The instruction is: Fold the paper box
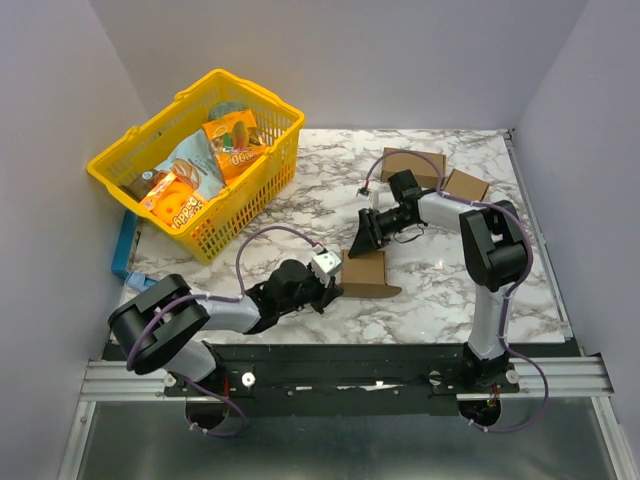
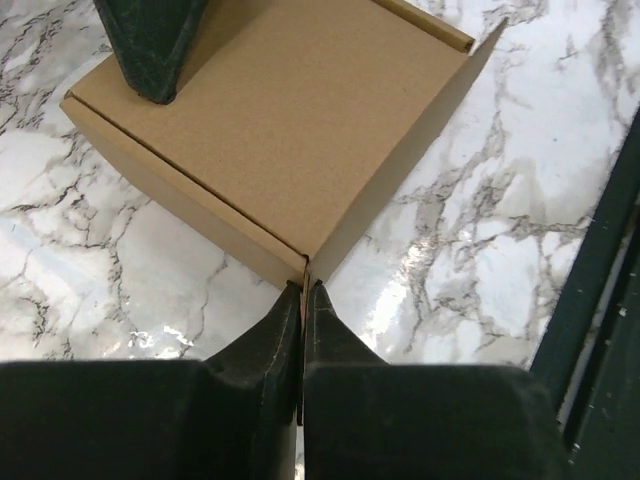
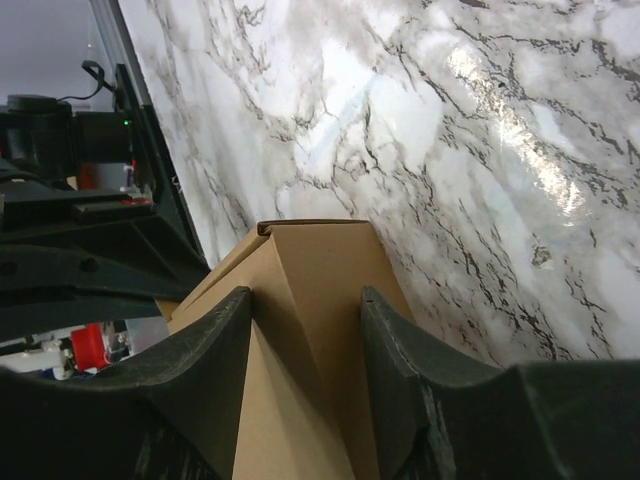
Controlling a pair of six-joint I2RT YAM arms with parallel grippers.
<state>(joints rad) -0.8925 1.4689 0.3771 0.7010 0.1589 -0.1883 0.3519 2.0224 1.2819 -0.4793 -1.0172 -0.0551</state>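
The left gripper (image 2: pixel 303 295), matte black, pinched the thin corner seam of the brown cardboard paper box (image 2: pixel 290 120); the right gripper (image 3: pixel 305 298) straddled its angular wall over the glossy marble table (image 2: pixel 480 220).

Top view overhead, far; both wrist views close, sharing paper box (image 2: pixel 290 120).

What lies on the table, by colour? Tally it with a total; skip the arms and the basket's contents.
Brown: 3 (the paper box, a long cuboid, a squarish cuboid)
Yellow: 1 (the basket)
Blue: 2 (a flat piece at the left edge, a light blue object just in front of it)
Total: 6
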